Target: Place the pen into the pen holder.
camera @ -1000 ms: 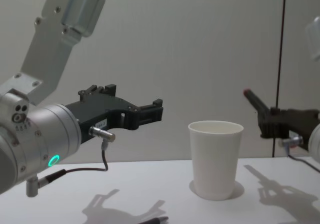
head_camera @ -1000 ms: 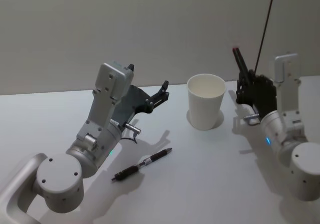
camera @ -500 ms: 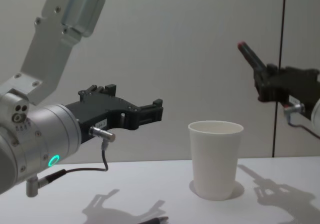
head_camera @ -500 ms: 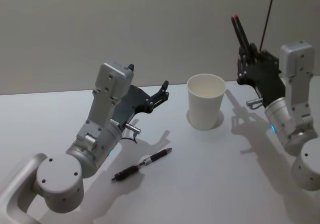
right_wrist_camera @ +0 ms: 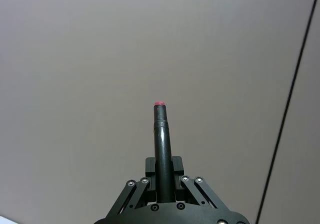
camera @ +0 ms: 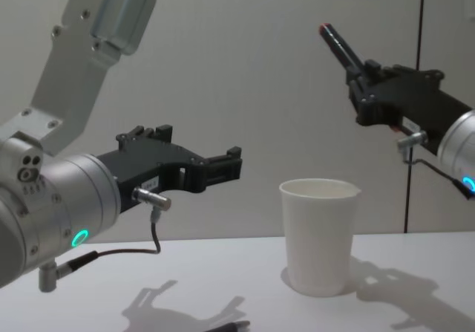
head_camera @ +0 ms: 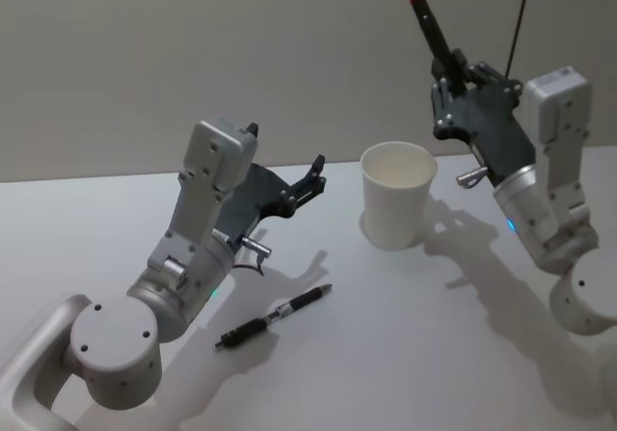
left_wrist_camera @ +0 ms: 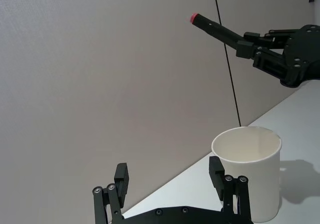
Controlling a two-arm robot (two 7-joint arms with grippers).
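Up and to the left since a moment ago, the right hand (head_camera: 445,65) now hangs high over the white worktop (head_camera: 405,354), above and just right of the plain white tapered paper cup (head_camera: 397,209). It is clamped on the black pen with a red end (head_camera: 429,26), which slants up and leftward. Left of the cup, the left hand (camera: 199,150) hovers with its fingers apart, holding nothing. A second dark pen with a silver band (head_camera: 275,316) lies flat on the near worktop, well apart from the cup.

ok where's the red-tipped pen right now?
Head view, right side: the red-tipped pen is held by the right gripper, above and right of the paper cup, red end up.
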